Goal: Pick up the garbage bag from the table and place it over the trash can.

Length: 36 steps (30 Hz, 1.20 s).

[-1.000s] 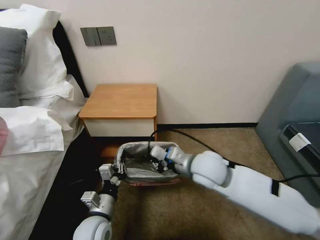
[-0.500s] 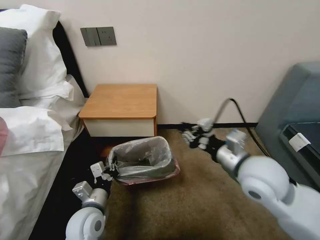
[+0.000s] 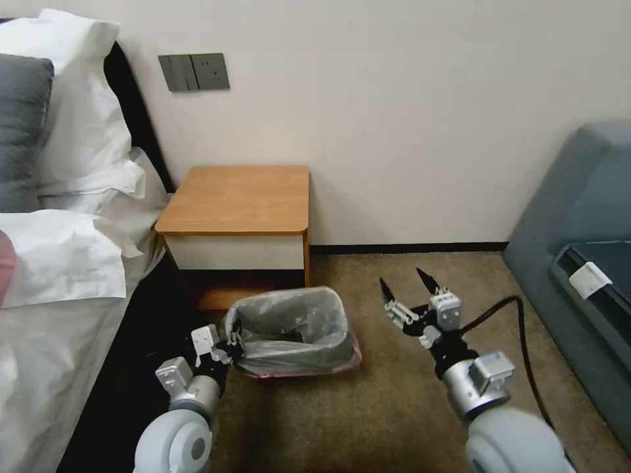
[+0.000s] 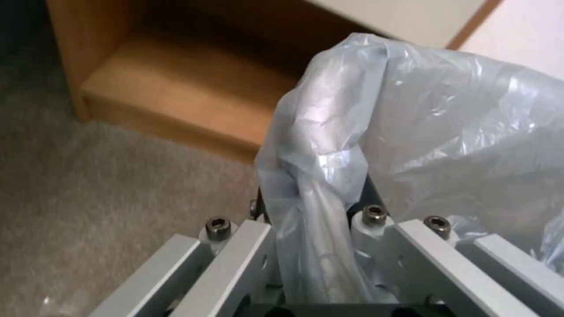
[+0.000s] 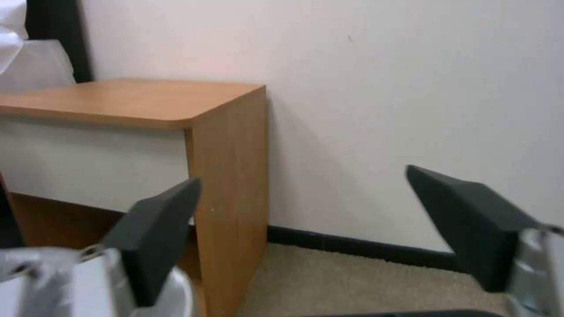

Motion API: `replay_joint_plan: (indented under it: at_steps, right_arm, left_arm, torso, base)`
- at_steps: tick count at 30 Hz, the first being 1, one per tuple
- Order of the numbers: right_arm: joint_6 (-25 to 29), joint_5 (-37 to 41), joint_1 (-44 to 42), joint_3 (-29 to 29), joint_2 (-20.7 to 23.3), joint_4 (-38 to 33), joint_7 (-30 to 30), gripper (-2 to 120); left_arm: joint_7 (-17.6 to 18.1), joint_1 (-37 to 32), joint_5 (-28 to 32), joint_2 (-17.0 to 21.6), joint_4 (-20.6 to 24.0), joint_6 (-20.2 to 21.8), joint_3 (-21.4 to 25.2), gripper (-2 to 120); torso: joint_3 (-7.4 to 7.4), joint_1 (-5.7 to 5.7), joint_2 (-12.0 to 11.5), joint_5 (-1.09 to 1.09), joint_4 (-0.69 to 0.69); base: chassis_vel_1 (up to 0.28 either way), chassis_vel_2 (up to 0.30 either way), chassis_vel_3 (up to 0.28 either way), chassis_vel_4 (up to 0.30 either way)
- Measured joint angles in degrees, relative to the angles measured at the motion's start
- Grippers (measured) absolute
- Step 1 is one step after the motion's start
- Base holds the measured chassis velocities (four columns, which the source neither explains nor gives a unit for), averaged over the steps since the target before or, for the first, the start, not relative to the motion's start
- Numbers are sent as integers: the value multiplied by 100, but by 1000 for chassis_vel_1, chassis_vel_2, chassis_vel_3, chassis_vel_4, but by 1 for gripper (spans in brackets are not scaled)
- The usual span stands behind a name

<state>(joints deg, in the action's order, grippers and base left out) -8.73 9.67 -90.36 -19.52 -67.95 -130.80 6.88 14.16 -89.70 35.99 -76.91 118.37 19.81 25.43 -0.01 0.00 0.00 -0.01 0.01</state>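
Thin crinkly glossy plastic garbage bag [image 3: 289, 328], matt wood table [image 3: 236, 197], rough carpet [image 3: 394, 407]

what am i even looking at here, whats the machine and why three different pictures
It is a wheeled robot with two arms, each ending in a claw. One picture looks down from its head; the other two come from cameras on each wrist. On the carpet, in front of the wooden table, stands a trash can lined with a grey garbage bag. The left claw is shut on the bag's edge, seen up close in the left wrist picture. The right claw hangs open beside the can, holding nothing.
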Motion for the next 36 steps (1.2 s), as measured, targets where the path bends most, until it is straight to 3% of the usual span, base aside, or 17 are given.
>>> replay_joint_plan:
  at_steps: [9,12,22,25,29,30,34,35,36]
  right_arm:
    - [-11,59,126,-53,-22,34,-28,100]
    - [-38,164,147,-27,-11,43,-30,100]
    - [-50,180,158,117,-44,-23,-16,100]
    - [-44,161,99,123,-62,-51,-12,100]
    - [379,-22,-162,-78,-166,114,-237,100]
    - [379,-22,-162,-78,-166,114,-237,100]
    - [1141,-435,-832,-405,-459,285,-473,100]
    - [1141,-435,-832,-405,-459,285,-473,100]
    - [1249,-476,-991,-417,-525,262,-481,100]
  left_arm:
    - [3,105,-131,3,-200,86,-207,9]
    - [-6,73,-284,-7,-193,211,-170,37]
    - [-16,-72,-443,-21,-31,144,-98,72]
    - [-20,-126,-584,-30,33,-109,-39,80]
    - [-380,-381,-1236,-62,253,-1116,377,97]
    - [-380,-381,-1236,-62,253,-1116,377,97]
    - [-1035,-970,-1932,-169,427,-2648,626,100]
    - [-1035,-970,-1932,-169,427,-2648,626,100]
    - [-1129,-1154,-1985,-214,509,-2909,667,100]
  torso:
    - [0,0,0,1,0]
    - [0,0,0,1,-1]
    - [0,0,0,0,-1]
    - [0,0,0,0,-1]
    - [0,0,0,1,0]
    - [0,0,0,1,0]
    - [0,0,0,-1,-2]
    - [0,0,0,-1,-2]
    - [0,0,0,0,-2]
  base:
    - [0,0,0,0]
    - [0,0,0,0]
    - [0,0,0,0]
    - [0,0,0,0]
    - [0,0,0,0]
    - [0,0,0,0]
    - [0,0,0,0]
    - [0,0,0,0]
    - [0,0,0,0]
